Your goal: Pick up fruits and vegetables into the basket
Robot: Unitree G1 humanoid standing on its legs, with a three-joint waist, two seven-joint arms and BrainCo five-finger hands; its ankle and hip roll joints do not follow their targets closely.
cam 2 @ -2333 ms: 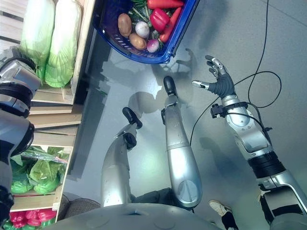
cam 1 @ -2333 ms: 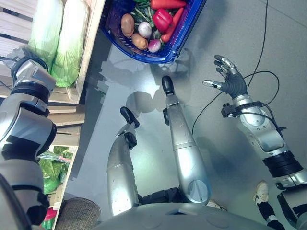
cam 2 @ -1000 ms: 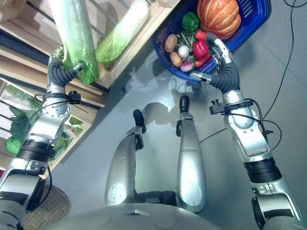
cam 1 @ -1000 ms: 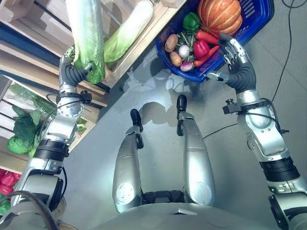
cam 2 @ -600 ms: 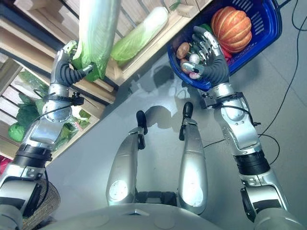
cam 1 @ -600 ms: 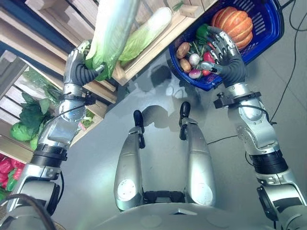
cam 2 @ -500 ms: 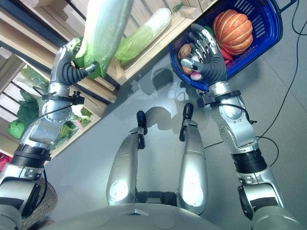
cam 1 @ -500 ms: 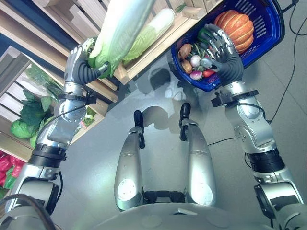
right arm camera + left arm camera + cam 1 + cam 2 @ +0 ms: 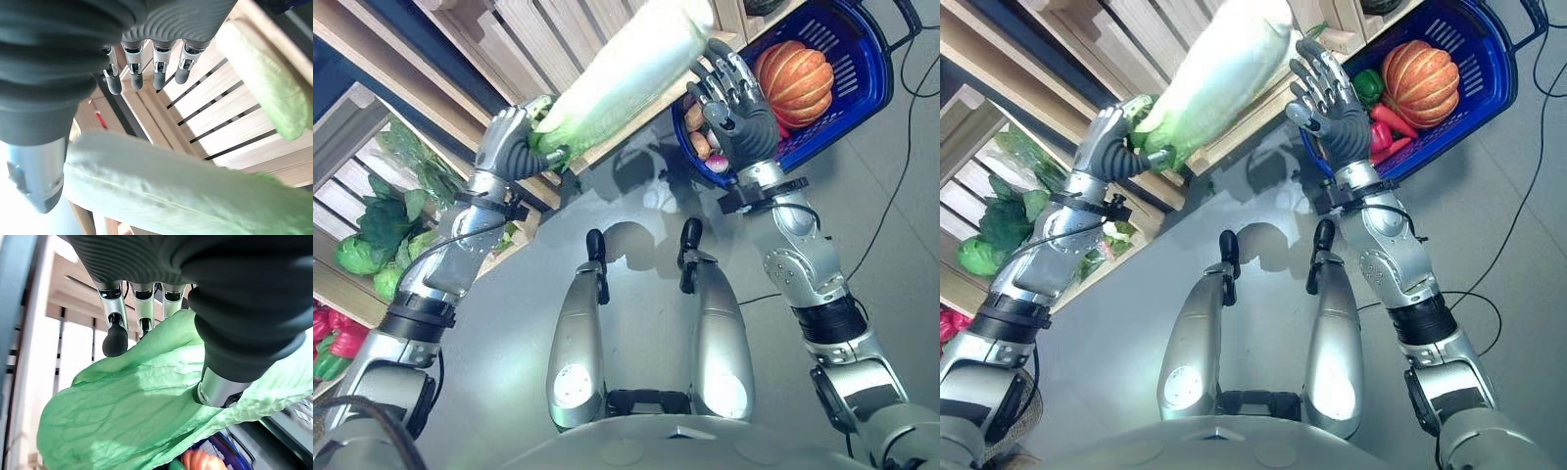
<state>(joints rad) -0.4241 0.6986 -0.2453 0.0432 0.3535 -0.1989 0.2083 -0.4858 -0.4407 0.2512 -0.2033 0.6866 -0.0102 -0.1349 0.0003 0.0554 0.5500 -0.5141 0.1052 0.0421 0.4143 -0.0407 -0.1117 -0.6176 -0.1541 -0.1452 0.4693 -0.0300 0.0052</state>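
Left hand [image 9: 514,147] clamping napa cabbage [image 9: 626,83], now swinging it from upper left toward blue basket [image 9: 871,83] upper right; right hand [image 9: 1332,98], fingers spread, rising to meet it.

napa cabbages [image 9: 626,83]: 2 (one held) | pumpkin [image 9: 793,80]: 1 | basket [image 9: 867,73]: 1

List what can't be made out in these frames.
- Cabbage: its far tip is cut off by the top edge in the eye views.
- Basket: the right hand hides its near contents.
- Left hand: some fingertips are hidden behind leaves in its wrist view.
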